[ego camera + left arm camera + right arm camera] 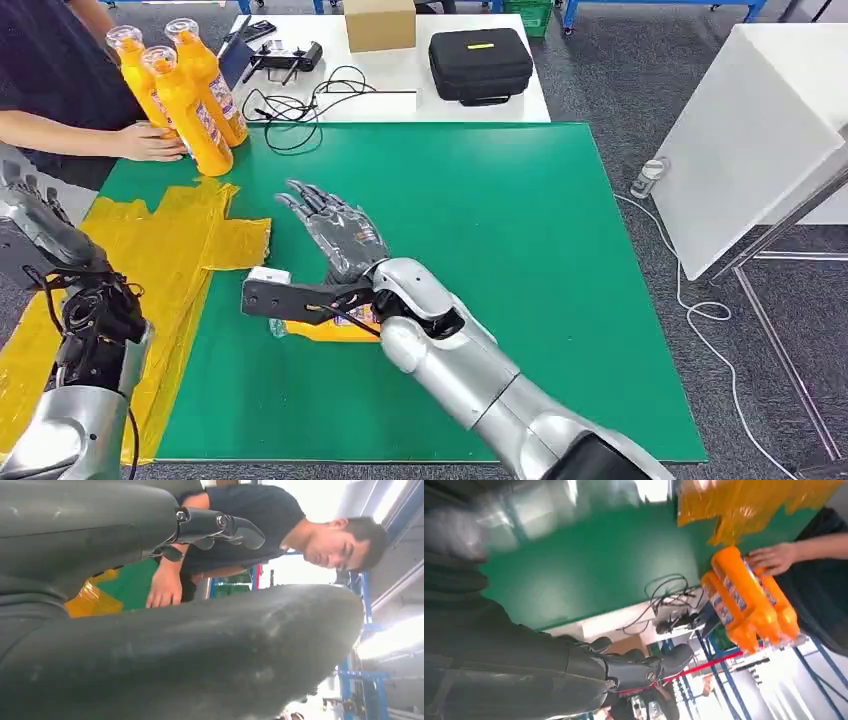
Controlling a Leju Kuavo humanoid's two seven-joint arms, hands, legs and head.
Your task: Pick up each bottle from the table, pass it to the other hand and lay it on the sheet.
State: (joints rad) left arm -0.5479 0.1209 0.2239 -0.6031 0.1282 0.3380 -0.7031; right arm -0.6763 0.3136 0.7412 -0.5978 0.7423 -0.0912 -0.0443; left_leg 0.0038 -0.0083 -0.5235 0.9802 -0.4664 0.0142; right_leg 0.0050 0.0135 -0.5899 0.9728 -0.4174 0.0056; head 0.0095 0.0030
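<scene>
**A:** Where are your bottles right now?

**B:** Three of your orange bottles [190, 95] stand upright in a tight cluster at the far left corner of the green table [480, 250], clear caps on, their fill hidden by the opaque orange plastic. A person's hand [150, 142] rests against the cluster's near side. They sit well beyond your right hand's fingertips, further out and to the left.

**A:** And that right hand?

**B:** Your right hand [338, 235] hovers over the green surface with fingers [305, 200] extended and slightly spread, holding nothing, pointing toward the bottles. Under its wrist you can see a fourth orange bottle, lying on its side.

**A:** The sheet?

**B:** The yellow sheet [170, 250] lies crumpled along the table's left side, just left of your right fingers and nearer than the bottles.

**A:** Left hand?

**B:** Your left hand [30, 225] is raised at the left edge above the sheet. Its fingers look loosely apart with nothing in them.

**A:** Anything behind?

**B:** A white table [500, 100] past the bottles carries a closed black case [480, 65], a cardboard box [380, 24] and tangled black cables [300, 105].
</scene>
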